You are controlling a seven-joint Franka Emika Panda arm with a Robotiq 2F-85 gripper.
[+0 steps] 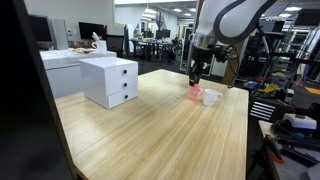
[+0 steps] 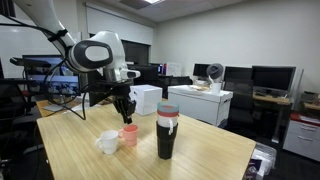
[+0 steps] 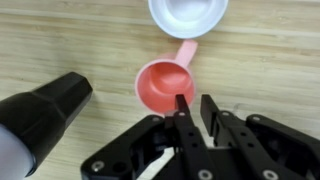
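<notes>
- Your gripper (image 3: 194, 103) hangs straight down over a pink plastic cup (image 3: 160, 88) with a short handle, near the far end of the light wooden table (image 1: 150, 140).
- Wrist view: both fingertips sit above the cup's rim, w/ a narrow gap. They're not pinching it.
- A white round cup (image 3: 188, 12) sits just beside the pink plastic cup at its handle end.
- A black cylindrical tumbler (image 2: 167, 133) stands near on the other side.
- A white three-drawer cabinet (image 1: 110, 80) sits well apart.
- Step in hand, prob.: backing away after releasing the cup.
- Next move calls for moving up and away empty, leaving the pink cup on the table.
</notes>
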